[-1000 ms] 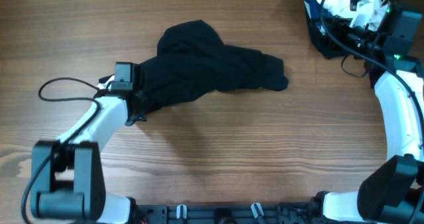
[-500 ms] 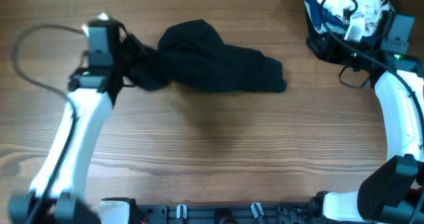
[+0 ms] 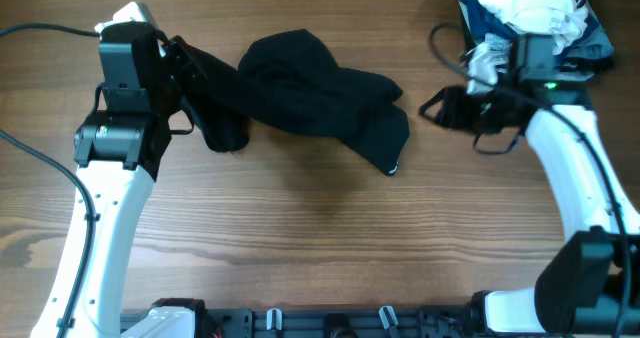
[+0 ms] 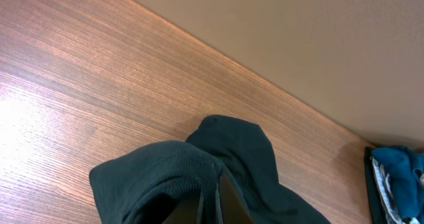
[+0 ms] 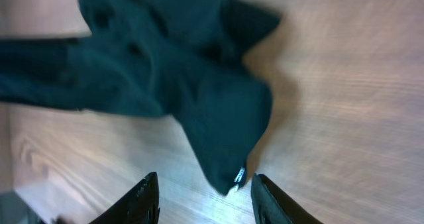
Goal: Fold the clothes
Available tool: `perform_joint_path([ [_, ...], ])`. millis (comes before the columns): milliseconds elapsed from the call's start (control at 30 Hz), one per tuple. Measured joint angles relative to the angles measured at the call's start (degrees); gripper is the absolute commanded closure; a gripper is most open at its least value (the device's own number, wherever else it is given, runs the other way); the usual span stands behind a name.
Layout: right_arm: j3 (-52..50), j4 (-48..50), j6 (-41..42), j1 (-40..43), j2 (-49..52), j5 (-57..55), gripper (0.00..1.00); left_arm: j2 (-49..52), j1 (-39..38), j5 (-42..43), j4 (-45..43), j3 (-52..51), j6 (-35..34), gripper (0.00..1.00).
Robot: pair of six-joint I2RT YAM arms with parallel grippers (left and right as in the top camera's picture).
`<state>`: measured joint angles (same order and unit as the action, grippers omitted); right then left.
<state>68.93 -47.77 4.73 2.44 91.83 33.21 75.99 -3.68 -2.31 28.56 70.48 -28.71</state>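
- L wrist view: left gripper is mostly buried in black cloth at the bottom edge. Only a thin pale seam shows where the jaws meet, so it's clamped tight on the T-shirt.
- R wrist view is blurry and the fabric detail is soft.
- Pile of garments at the top R corner is cut off by the frame edge. A bit of blue cloth is likewise cut off at the R edge of the L wrist view.
- The shirt is bunched, so I can't make out the collar or sleeves.
- T-shirt: plain black, soft and creased. It lies across the upper middle of the table, with its L end lifted in the L claw.
- A white mark shows at the shirt's R tip.
- Right gripper: fingers spread, nothing between them. It's just beside the shirt's R end.
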Motion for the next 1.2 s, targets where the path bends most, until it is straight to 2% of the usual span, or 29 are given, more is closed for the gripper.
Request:
perform_joint_path([
  [133, -7.98, 0.7, 0.85, -4.42, 1.66, -2.05, 0.55, 0.0, 0.0, 0.0, 0.02, 0.0, 0.17, 0.96],
  [333, -17.57, 14.91, 1.68, -11.28, 2.95, -3.56, 0.51, 0.0, 0.0, -0.24, 1.14, 0.0, 0.17, 0.96],
  [367, -17.59, 17.46, 1.84, -13.03, 4.85, -3.91, 0.54, 0.0, 0.0, -0.24, 1.6, 0.0, 0.17, 0.96],
  [433, -17.59, 19.43, 2.97, -14.71, 7.39, -5.38, 0.86, 0.0, 0.0, -0.42, 2.4, 0.0, 0.17, 0.96],
  [467, -17.57, 20.52, 3.85, -15.37, 9.07, -6.45, 0.91, 0.0, 0.0, -0.42, 2.71, 0.0, 0.2, 0.96],
  [500, -17.57, 20.92, 5.55, -15.37, 9.18, -8.44, 0.96, 0.0, 0.0, -0.42, 2.78, 0.0, 0.2, 0.96],
  [633, -15.56, 20.15, 8.92, -14.49, 9.2, -13.27, 0.96, 0.0, 0.0, -1.16, 2.73, 0.0, 0.2, 0.96],
  [733, -6.29, 15.34, 9.35, -12.11, 9.09, -15.39, 0.96, -0.02, 0.0, -2.56, -0.55, 0.0, 0.39, 0.96],
  [933, 35.28, 0.0, 5.11, -8.79, 8.26, -18.78, 0.96, -2.21, 4.76, -2.95, -2.08, 7.21, 1.53, 0.96],
  [1000, 44.89, -4.52, 2.69, -6.47, 7.21, -19.54, 0.96, -5.11, 7.76, -3.1, -3.67, 8.76, 2.99, 0.96],
  [1200, 59.8, -15.26, -1.88, -1.33, 6.71, -18.82, 0.95, -8.55, 14.21, -1.7, -8.26, 9.2, 4.52, 0.96],
])
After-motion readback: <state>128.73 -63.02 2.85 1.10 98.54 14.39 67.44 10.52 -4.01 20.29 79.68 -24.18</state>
